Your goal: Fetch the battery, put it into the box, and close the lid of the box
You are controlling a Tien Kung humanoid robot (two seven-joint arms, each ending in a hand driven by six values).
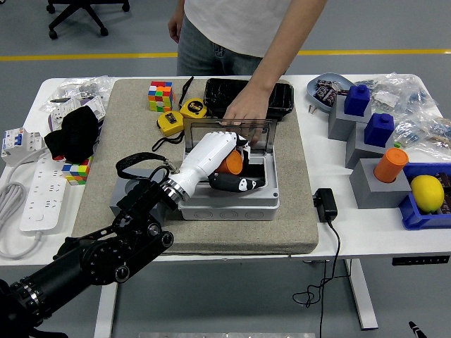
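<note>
Left robot hand (pixel 227 169), fingers curled on the orange battery (pixel 230 163), poised just over the open grey box (pixel 229 204); behind, a person's hand (pixel 243 113) steadies the lid (pixel 227 129); risk: battery catching the rim, or lid pinching fingers.

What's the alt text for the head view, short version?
The robot's left hand reaches into an open grey box on a beige mat, with an orange battery in its fingers. A person's hand rests at the raised clear lid from the far side of the white table.
</note>
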